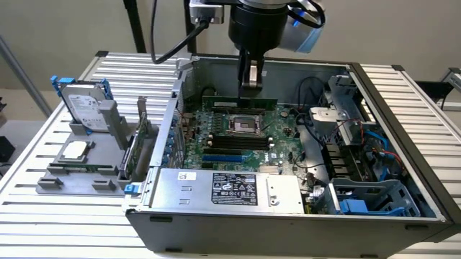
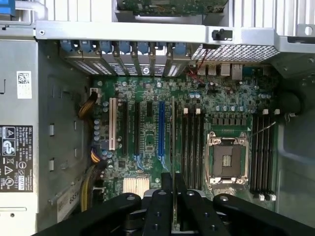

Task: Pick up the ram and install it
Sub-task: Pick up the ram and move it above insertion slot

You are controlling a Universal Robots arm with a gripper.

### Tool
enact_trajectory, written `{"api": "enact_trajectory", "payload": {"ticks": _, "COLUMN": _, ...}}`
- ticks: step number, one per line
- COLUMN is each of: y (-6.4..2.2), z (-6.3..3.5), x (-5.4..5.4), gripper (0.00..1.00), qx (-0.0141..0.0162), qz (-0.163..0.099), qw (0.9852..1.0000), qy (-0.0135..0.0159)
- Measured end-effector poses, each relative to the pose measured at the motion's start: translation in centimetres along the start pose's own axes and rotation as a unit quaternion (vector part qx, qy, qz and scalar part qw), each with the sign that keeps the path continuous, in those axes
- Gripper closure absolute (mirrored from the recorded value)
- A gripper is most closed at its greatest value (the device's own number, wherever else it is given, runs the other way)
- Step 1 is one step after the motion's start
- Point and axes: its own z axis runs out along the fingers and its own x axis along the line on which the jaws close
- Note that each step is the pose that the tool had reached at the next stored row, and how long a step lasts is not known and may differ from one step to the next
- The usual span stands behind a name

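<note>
My gripper (image 1: pixel 251 89) hangs inside the open computer case (image 1: pixel 403 129), shut on the ram (image 1: pixel 239 102). The ram is a long, narrow green stick held by its upper edge, level and just above the motherboard (image 1: pixel 216 116) on the far side of the CPU socket (image 1: pixel 243 125). In the wrist view the ram (image 2: pixel 173 142) shows edge-on as a thin line running out from between my black fingers (image 2: pixel 160 206). It lies next to a bank of black memory slots (image 2: pixel 192 147). A second bank of slots (image 2: pixel 263 152) lies across the CPU socket (image 2: pixel 225 160).
The power supply (image 1: pixel 226 189) closes the case's near side, and a blue drive cage (image 1: pixel 367 199) with cables sits at the exterior view's right. Outside the case, at the exterior view's left, a silver hard drive (image 1: pixel 85 108) and a green expansion card (image 1: pixel 140 145) stand in a grey fixture (image 1: pixel 75 172).
</note>
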Motion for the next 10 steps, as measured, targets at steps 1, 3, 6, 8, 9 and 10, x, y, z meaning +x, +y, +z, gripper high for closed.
{"api": "enact_trajectory", "payload": {"ticks": 1, "y": -0.06, "z": 0.03, "x": -0.31, "gripper": 0.86, "qx": 0.0000, "qz": 0.000, "qw": 1.0000, "qy": 0.0002}}
{"api": "enact_trajectory", "payload": {"ticks": 3, "y": -0.21, "z": 0.08, "x": -0.83, "gripper": 0.86, "qx": 0.0000, "qz": 0.000, "qw": 1.0000, "qy": 0.0004}}
{"api": "enact_trajectory", "payload": {"ticks": 6, "y": -0.43, "z": 0.09, "x": -1.23, "gripper": 0.86, "qx": 0.0000, "qz": 0.001, "qw": 1.0000, "qy": 0.0013}}
{"api": "enact_trajectory", "payload": {"ticks": 8, "y": -0.45, "z": 0.09, "x": -1.23, "gripper": 0.86, "qx": 0.0000, "qz": 0.001, "qw": 1.0000, "qy": 0.0014}}
{"api": "enact_trajectory", "payload": {"ticks": 9, "y": -0.45, "z": 0.09, "x": -1.23, "gripper": 0.86, "qx": 0.0000, "qz": 0.001, "qw": 1.0000, "qy": 0.0014}}
{"api": "enact_trajectory", "payload": {"ticks": 10, "y": -0.46, "z": 0.09, "x": -1.23, "gripper": 0.86, "qx": 0.0000, "qz": 0.001, "qw": 1.0000, "qy": 0.0014}}
